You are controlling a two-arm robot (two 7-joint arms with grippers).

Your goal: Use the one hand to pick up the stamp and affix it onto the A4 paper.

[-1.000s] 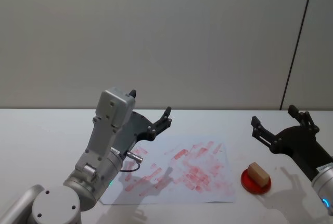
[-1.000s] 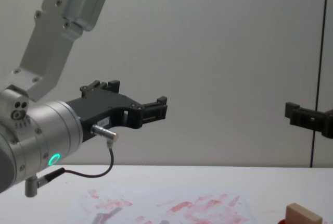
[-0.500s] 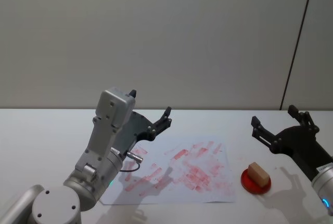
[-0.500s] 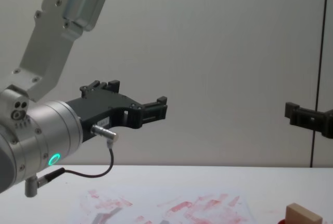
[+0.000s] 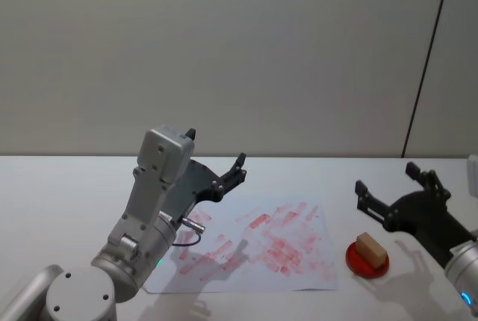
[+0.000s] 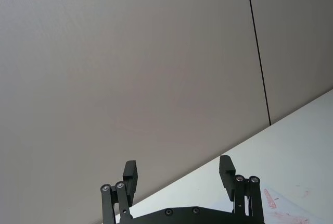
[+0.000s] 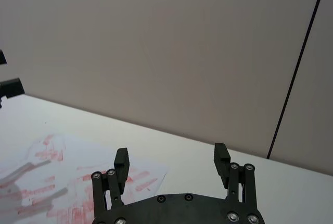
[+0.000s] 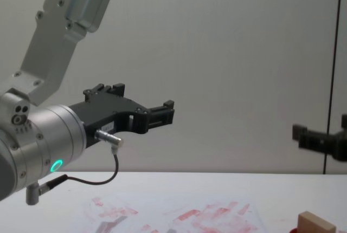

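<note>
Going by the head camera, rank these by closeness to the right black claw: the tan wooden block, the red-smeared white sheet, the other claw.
1. Pale tan wooden stamp, on the right, just by the right gripper.
2. Red-blotched white A4 paper, in the middle.
3. Black left gripper, raised on the left.

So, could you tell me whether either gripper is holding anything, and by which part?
Nothing is held: the left gripper and right gripper are open and empty; the stamp rests on its red base.
</note>
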